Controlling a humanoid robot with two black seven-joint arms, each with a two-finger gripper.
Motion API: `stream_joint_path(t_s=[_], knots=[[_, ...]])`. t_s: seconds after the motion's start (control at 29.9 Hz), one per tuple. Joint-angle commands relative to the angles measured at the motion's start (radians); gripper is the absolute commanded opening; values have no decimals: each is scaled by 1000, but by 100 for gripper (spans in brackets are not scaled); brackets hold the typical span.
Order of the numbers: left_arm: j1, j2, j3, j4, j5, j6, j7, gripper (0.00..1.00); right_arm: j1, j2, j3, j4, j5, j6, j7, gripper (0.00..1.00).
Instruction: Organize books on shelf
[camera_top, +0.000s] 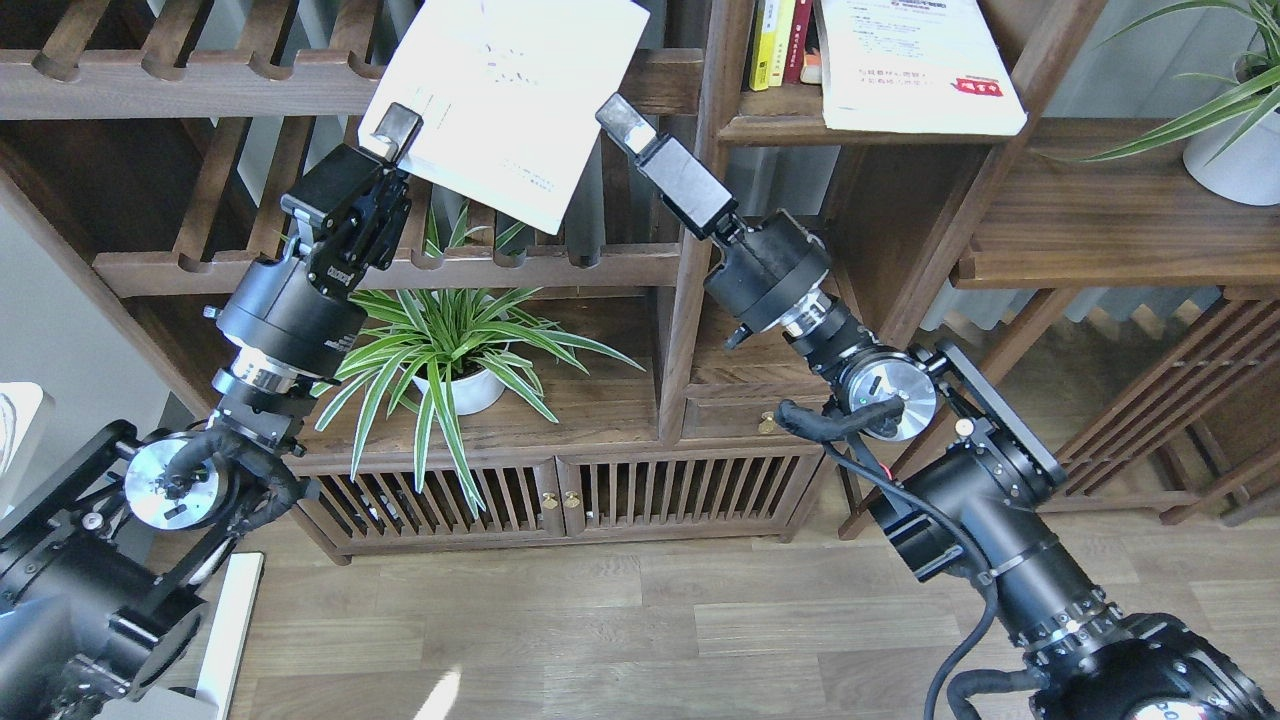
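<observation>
— Paperback (505, 95), pale: where is it?
— In the air before the racks, pinched at its lower corner by the left gripper (392, 130).
— Handling?
— Light, floppy, slick; I'd grip nearer the spine.
— Right gripper (625, 122)?
— Just beside its edge, holding nothing; its opening, seen end-on, I cannot tell. White book (915, 65) lies on the shelf (775, 128).
</observation>
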Motion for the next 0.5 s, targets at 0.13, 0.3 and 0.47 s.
stream_joint_path(t_s=[0.13, 0.3, 0.47], knots=[[-12, 11, -42, 3, 0, 0, 1, 0, -9, 0, -3, -18, -1, 0, 0, 68], [-13, 13, -52, 1, 0, 0, 1, 0, 0, 0, -22, -29, -2, -15, 2, 68], [-16, 13, -63, 3, 0, 0, 1, 0, 0, 0, -25, -29, -2, -25, 2, 68]])
